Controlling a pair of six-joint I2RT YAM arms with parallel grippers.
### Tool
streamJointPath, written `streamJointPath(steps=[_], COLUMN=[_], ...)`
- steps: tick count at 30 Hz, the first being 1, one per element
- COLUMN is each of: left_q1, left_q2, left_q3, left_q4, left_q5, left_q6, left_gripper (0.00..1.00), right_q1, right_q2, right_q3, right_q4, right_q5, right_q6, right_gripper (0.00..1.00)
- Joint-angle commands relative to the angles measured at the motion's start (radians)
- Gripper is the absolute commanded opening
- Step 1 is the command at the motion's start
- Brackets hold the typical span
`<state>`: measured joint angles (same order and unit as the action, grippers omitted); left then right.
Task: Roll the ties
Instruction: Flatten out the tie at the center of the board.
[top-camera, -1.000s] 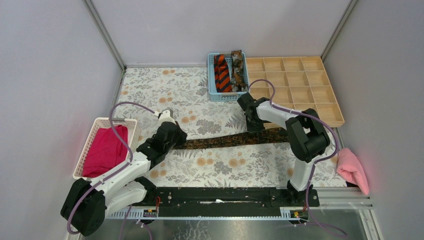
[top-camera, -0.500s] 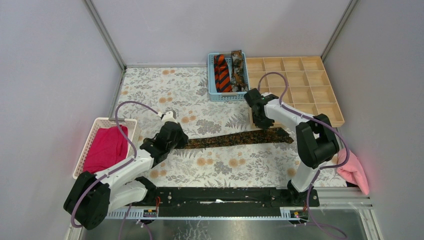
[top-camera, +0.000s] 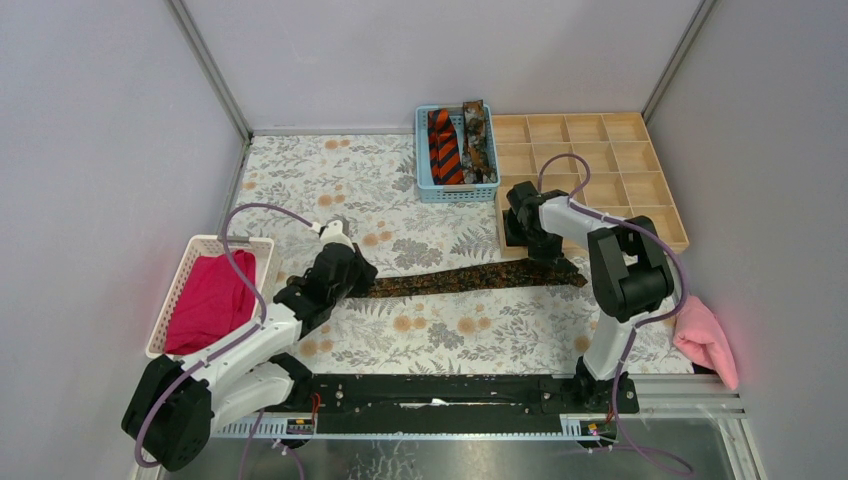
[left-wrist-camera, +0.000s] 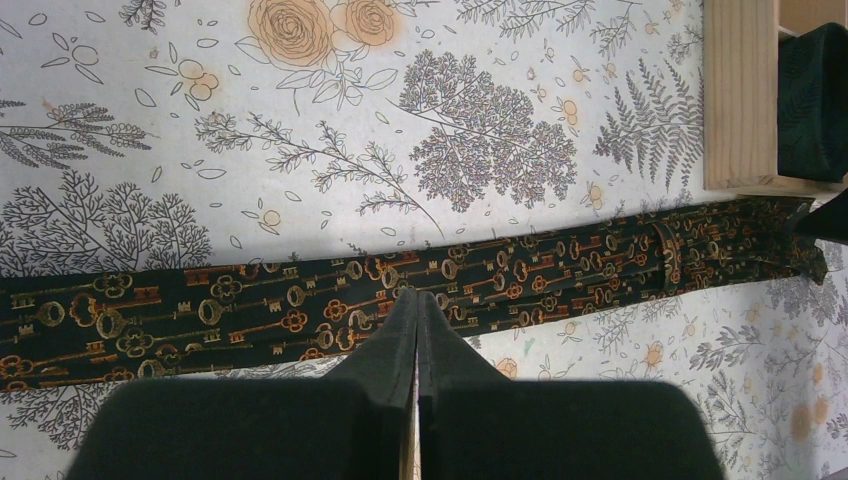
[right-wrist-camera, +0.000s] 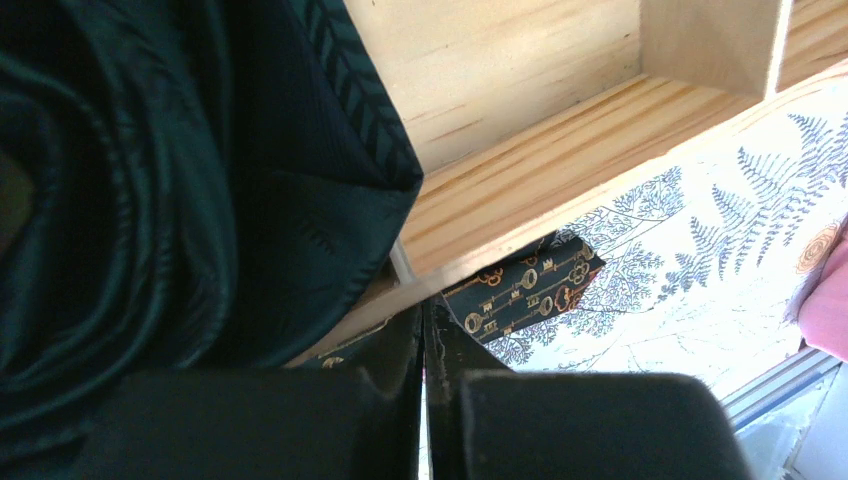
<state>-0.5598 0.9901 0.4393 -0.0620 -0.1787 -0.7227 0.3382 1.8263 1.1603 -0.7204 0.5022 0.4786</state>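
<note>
Pale grey walls (top-camera: 90, 120) and aluminium posts (top-camera: 208, 70) around a floral tabletop (top-camera: 300, 170)

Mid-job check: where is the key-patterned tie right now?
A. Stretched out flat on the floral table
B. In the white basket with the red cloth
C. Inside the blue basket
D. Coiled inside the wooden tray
A: the tie lies as a long flat strip across the table, with one end by the corner of the wooden tray.
</note>
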Motion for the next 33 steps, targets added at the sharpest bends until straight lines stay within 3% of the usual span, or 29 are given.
streamJointPath(steps=[1,10,17,24,29,33], left_q1=[0.006,0.006,0.006,0.006,0.007,0.006], left_q2=[-0.017,-0.077,-0.158,-0.183,-0.040,0.158], left_q3=[0.012,0.035,0.001,-0.004,0.129,0.242], left_q4=[0.011,-0.048,-0.083,-0.123,-0.238,-0.287], left_q5=[0.025,0.055,0.093,0.082,-0.027,-0.088], left_q6=[0.016,0.024,0.013,0.014,0.038,0.014], left_gripper=[0.00,0.00,0.00,0.00,0.00,0.00], right_q1=[-0.007,-0.033,-0.055,-0.059,-0.004,0.106], right_q2=[0.038,0.068,-0.042,-0.145,-0.308,-0.387], right_q3=[-0.023,-0.099,-0.176,-0.096,-0.116,-0.176], right_q4=[-0.022,-0.142,-0.227,-0.303,-0.109,0.001], right_q5=[-0.021,0.036,0.080,0.135,-0.041,-0.075], right_q6=[0.025,0.124,0.211,0.242,0.137,0.139], right_gripper=[0.00,0.00,0.00,0.04,0.07,0.06])
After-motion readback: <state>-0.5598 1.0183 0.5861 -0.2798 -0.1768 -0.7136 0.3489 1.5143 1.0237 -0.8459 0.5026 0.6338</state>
